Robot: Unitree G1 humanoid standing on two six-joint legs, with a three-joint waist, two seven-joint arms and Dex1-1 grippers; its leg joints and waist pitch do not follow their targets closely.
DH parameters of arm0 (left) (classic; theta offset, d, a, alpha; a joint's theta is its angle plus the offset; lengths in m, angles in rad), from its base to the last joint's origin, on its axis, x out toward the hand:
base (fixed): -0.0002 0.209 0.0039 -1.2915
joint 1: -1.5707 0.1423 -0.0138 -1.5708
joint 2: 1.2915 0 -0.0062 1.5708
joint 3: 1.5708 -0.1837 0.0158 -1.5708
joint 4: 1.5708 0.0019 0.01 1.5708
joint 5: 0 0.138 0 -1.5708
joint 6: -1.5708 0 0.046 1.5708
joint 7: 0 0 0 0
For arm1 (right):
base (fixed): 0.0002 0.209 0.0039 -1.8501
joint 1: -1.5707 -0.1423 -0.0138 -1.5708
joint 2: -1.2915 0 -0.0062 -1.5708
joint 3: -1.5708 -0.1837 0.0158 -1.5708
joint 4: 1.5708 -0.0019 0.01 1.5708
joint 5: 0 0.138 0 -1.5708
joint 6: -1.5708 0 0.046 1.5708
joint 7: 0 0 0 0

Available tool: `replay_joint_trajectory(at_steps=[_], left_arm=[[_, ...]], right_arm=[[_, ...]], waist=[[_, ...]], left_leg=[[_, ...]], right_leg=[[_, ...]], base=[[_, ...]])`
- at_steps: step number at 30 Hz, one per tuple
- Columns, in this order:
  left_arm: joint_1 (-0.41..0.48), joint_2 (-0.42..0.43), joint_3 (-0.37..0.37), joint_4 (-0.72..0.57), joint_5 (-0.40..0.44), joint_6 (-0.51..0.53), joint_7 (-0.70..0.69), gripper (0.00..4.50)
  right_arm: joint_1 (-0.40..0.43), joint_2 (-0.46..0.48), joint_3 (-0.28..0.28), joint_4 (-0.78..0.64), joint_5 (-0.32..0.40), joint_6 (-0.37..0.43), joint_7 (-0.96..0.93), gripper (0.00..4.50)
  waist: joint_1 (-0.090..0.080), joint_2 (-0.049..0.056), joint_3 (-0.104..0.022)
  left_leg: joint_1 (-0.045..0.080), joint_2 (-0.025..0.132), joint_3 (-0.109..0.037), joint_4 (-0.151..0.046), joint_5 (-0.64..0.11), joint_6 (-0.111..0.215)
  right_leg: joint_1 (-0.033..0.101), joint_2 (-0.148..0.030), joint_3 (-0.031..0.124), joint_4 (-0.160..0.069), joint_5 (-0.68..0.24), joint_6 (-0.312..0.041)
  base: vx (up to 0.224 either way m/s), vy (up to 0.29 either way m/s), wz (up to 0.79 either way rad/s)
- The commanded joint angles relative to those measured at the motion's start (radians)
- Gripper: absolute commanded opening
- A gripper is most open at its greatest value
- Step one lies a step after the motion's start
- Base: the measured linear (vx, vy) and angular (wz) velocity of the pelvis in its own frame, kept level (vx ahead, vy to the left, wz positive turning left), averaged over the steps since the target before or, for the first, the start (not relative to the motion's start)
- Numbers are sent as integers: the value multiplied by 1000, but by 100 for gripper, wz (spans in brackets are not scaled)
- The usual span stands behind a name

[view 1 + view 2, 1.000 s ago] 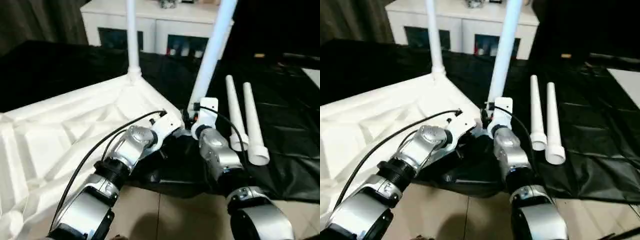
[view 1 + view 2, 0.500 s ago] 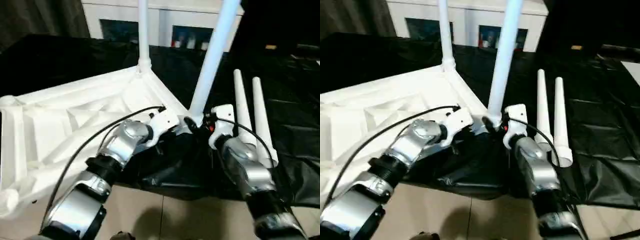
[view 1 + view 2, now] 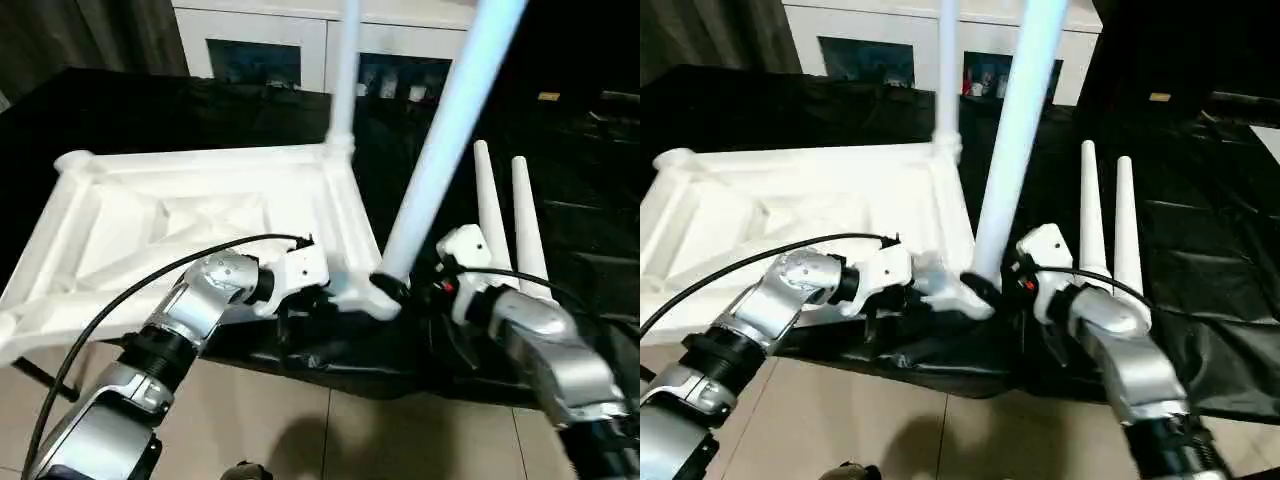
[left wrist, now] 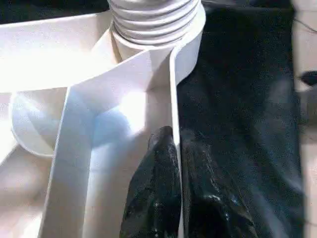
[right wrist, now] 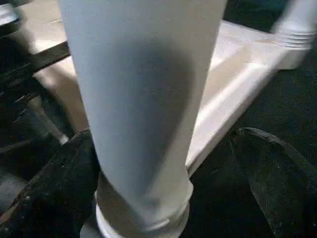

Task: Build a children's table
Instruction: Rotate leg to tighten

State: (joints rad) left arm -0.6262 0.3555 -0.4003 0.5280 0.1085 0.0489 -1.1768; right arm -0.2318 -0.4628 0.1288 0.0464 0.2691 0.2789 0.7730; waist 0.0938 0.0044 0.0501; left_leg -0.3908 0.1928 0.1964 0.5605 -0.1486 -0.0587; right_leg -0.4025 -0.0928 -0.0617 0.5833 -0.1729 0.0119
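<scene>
Left pincer (image 4: pixel 176 198) clamped on tabletop (image 3: pixel 200 215) rim; right pincer (image 5: pixel 163 188) wide, apparently astride leg (image 5: pixel 143 99).

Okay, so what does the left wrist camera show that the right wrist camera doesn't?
Left wrist view: the left gripper shut on the thin edge wall of the tabletop, just short of a ribbed leg base in its corner socket. Right wrist view: the right gripper open, one finger on each side of an upright leg, and a second leg's base further off. Both: the white tabletop and the black cloth under it.
</scene>
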Motion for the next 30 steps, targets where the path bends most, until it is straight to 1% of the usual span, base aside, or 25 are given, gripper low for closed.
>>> replay_joint_trajectory(at_steps=[1, 2, 4, 5, 9, 10, 12, 14, 17, 21, 22, 25, 27, 29, 30], left_arm=[[-6, 10, -12, -29, -14, -44, -31, 0], [-6, 11, -12, -29, -15, -45, -34, 0], [-7, 17, -13, -30, -16, -47, -44, 0], [-9, 21, -13, -34, -18, -45, -54, 0], [-12, 24, -16, -34, -16, -45, -60, 0], [-13, 25, -16, -34, -14, -47, -62, 0], [-14, 24, -14, -32, -13, -49, -61, 0], [-15, 24, -14, -29, -11, -52, -61, 0], [-14, 25, -14, -29, -11, -52, -63, 0], [-13, 29, -16, -27, -10, -54, -66, 0], [-13, 29, -16, -26, -10, -54, -66, 0], [-13, 32, -17, -22, -8, -56, -70, 0], [-14, 33, -18, -18, -7, -57, -72, 0], [-19, 31, -15, -3, 3, -61, -52, 0], [-25, 22, -9, 13, 11, -55, -20, 0]], right_arm=[[4, -17, 24, -19, 5, 17, 60, 444], [3, -18, 27, -17, 2, 16, 63, 444], [-2, -20, 35, -9, -4, 18, 72, 444], [-11, -22, 48, 5, -13, 16, 85, 444], [-20, -25, 61, 19, -26, 17, 95, 444], [-23, -26, 66, 25, -28, 15, 97, 415], [-35, -24, 70, 44, -30, 12, 102, 415], [-40, -24, 72, 53, -36, 10, 108, 383], [-41, -28, 74, 59, -41, 8, 115, 360], [-41, -30, 77, 67, -44, 4, 127, 314], [-41, -30, 77, 68, -44, 4, 128, 314], [-40, -27, 81, 72, -47, 0, 131, 289], [-39, -24, 82, 77, -51, 0, 129, 284], [-46, -5, 79, 110, -71, 16, 82, 276], [-53, 17, 74, 146, -97, 23, 21, 274]], waist=[[-3, -4, -67], [-3, -7, -66], [-4, -8, -66], [-3, -8, -65], [-3, -8, -65], [-3, -8, -65], [-4, -8, -66], [-3, -8, -68], [-2, -10, -70], [-1, -11, -71], [-1, -10, -71], [0, -12, -72], [-1, -11, -72], [-3, -11, -70], [-3, -12, -69]], left_leg=[[26, 42, -15, -56, -245, 57], [26, 41, -14, -55, -251, 55], [26, 41, -15, -55, -259, 49], [27, 41, -15, -54, -268, 44], [28, 41, -16, -54, -280, 33], [28, 41, -15, -54, -282, 31], [27, 40, -16, -53, -274, 30], [28, 40, -15, -50, -262, 34], [25, 39, -15, -47, -231, 49], [24, 38, -14, -44, -223, 59], [25, 39, -14, -44, -221, 60], [25, 39, -14, -43, -215, 63], [26, 39, -14, -43, -217, 62], [24, 38, -14, -43, -226, 56], [24, 38, -14, -44, -235, 53]], right_leg=[[46, -52, 40, -53, -129, -226], [45, -52, 40, -54, -139, -225], [43, -53, 40, -55, -163, -223], [42, -53, 41, -55, -185, -220], [40, -53, 41, -55, -206, -216], [39, -52, 41, -55, -209, -214], [41, -52, 41, -53, -201, -217], [41, -52, 41, -51, -182, -221], [44, -51, 40, -45, -138, -230], [46, -52, 40, -44, -130, -236], [46, -52, 39, -43, -133, -236], [45, -51, 40, -43, -129, -238], [45, -51, 39, -43, -134, -238], [45, -51, 39, -43, -149, -237], [44, -51, 39, -46, -164, -234]], base=[[0, 0, 0], [0, 0, 0], [0, 0, 0], [0, 0, 0], [0, 0, 0], [0, 0, 0], [0, 0, 0], [0, 0, 0], [0, 0, 0], [0, 0, 0], [0, 0, 0], [0, 0, 0], [0, 0, 0], [0, 0, 0], [0, 0, 0]])
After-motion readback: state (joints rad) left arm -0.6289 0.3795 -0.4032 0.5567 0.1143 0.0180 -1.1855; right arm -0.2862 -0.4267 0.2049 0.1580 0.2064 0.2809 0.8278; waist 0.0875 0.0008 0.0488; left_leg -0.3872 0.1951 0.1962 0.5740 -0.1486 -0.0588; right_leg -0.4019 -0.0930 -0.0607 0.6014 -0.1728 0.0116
